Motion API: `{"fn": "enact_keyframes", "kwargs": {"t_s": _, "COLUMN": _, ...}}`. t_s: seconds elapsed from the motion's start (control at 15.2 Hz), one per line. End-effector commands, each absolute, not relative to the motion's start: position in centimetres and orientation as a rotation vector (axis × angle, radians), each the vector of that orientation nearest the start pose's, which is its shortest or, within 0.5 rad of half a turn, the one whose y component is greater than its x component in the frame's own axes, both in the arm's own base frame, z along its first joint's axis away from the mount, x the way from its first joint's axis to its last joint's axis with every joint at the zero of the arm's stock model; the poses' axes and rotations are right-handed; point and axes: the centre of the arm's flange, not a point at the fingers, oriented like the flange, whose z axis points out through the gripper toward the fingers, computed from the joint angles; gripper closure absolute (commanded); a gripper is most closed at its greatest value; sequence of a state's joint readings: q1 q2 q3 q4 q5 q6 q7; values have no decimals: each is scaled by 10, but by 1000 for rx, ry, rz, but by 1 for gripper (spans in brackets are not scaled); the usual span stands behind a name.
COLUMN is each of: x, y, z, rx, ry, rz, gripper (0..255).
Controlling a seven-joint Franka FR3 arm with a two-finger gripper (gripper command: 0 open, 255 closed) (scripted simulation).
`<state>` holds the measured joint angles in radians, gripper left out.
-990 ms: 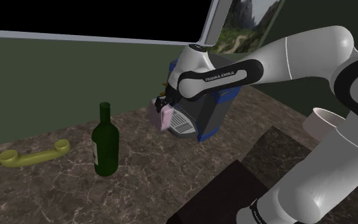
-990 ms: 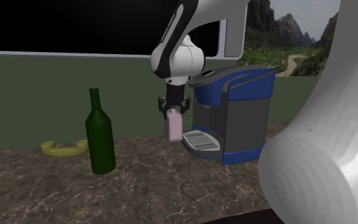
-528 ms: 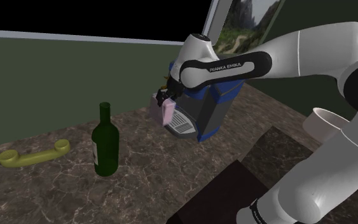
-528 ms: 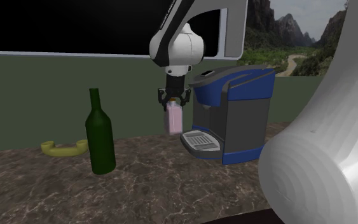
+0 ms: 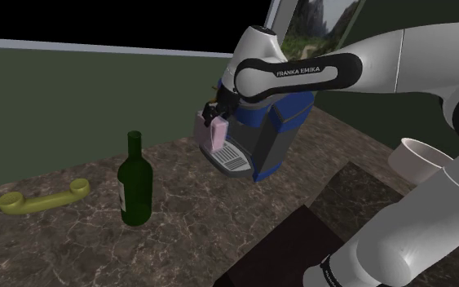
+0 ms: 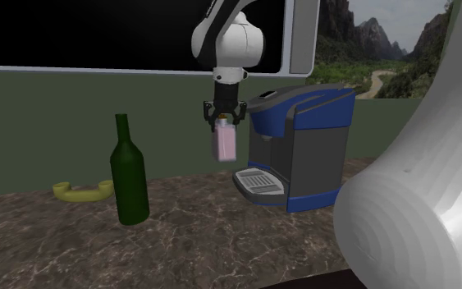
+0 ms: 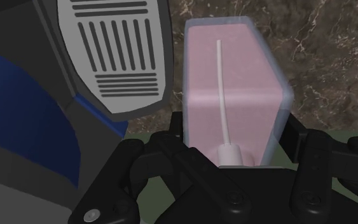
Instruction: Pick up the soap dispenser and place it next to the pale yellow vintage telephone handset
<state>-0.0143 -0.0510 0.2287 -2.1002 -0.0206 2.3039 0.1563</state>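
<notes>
A dark marbled countertop (image 5: 187,220) runs along a green wall, with a black area above the wall. A white robot arm (image 5: 366,69) reaches over it from the shoulder view's right. Under the arm's wrist stands a blue and grey coffee machine (image 5: 276,134). Toward the shoulder view's left is a tall green bottle (image 5: 135,183), and beyond that, well apart, a pale yellow telephone handset (image 5: 41,198) lies flat on the counter. The soap dispenser (image 6: 224,144), a clear block of pink liquid with a thin tube inside, hangs upright in the air just beside the coffee machine. The black gripper (image 6: 223,117) clamps it at the top, one finger on each side. Over the last second the dispenser has risen steadily and is now clear of the counter, so the pick-up looks done. The carry to the handset remains, and its path probably has to pass over or around the bottle.
</notes>
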Motion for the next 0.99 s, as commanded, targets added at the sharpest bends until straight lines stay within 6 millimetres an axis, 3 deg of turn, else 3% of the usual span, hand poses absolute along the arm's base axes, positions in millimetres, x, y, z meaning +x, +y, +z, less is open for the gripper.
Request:
{"fn": "enact_keyframes", "kwargs": {"t_s": 0.0, "x": 546, "y": 120, "z": 479, "rx": -3096, "ry": -110, "rz": -396, "gripper": 255}}
{"fn": "enact_keyframes", "kwargs": {"t_s": 0.92, "x": 546, "y": 120, "z": 553, "rx": -3096, "ry": -110, "rz": -396, "gripper": 255}}
